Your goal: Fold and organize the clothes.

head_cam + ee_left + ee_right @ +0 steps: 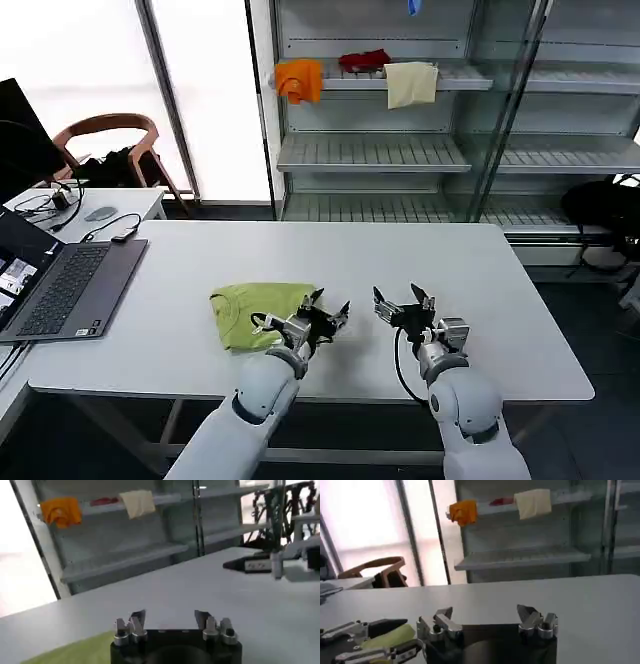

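Observation:
The lime yellow-green T-shirt [252, 310] lies folded into a small bundle on the white table [480, 280], left of centre near the front edge. My left gripper [330, 308] hovers open just right of the bundle, nothing between its fingers. My right gripper [402, 300] stands open further right over bare table, also holding nothing. In the left wrist view my left gripper [169, 616] shows spread jaws, with a strip of the T-shirt [75, 652] beside it. The right wrist view shows my right gripper [487, 613] open, the T-shirt [387, 636] off to one side.
An open laptop [60, 285] sits at the table's left edge with cables and a side table behind. Metal shelves [400, 150] stand behind, holding an orange cloth [299, 80], a red cloth [364, 61] and a cream cloth [411, 84]. A wooden chair [110, 140] stands back left.

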Controlling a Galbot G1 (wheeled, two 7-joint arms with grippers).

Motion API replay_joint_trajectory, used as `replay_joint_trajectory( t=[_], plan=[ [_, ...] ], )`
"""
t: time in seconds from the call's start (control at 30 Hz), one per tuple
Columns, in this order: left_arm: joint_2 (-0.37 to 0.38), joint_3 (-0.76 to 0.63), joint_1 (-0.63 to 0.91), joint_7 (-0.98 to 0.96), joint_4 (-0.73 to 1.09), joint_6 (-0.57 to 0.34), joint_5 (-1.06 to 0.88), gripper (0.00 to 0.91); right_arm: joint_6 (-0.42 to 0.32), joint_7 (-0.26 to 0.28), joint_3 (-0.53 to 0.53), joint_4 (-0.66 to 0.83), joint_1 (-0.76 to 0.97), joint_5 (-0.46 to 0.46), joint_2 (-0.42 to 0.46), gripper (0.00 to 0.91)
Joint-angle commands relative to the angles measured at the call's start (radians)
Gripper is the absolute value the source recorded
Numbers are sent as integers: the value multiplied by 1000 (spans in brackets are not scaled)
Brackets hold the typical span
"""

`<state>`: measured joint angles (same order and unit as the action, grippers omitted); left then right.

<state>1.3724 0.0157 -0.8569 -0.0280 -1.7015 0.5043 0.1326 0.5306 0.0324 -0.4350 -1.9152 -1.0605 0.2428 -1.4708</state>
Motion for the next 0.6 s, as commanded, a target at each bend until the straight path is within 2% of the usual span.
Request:
replay_joint_trajectory(
  t=[0.03,0.2,0.27,0.33,0.43,0.6],
  plan=[
    [-66,97,31,20,-111,-33,95,907,51,-50,68,42,37,155,-36,907],
    [-169,254,-25,33,-193,-33,128,907,52,-114,161,112,65,218,-54,907],
    [-203,325,-67,44,-215,-35,138,907,51,-145,196,133,74,267,-57,907],
    [-225,388,-108,56,-239,-37,156,907,51,-199,226,157,94,343,-59,907],
    [-231,443,-158,66,-260,-43,169,907,51,-226,259,188,111,396,-60,907],
    [-211,468,-198,72,-271,-56,170,907,52,-236,287,207,114,419,-62,907]
  ],
)
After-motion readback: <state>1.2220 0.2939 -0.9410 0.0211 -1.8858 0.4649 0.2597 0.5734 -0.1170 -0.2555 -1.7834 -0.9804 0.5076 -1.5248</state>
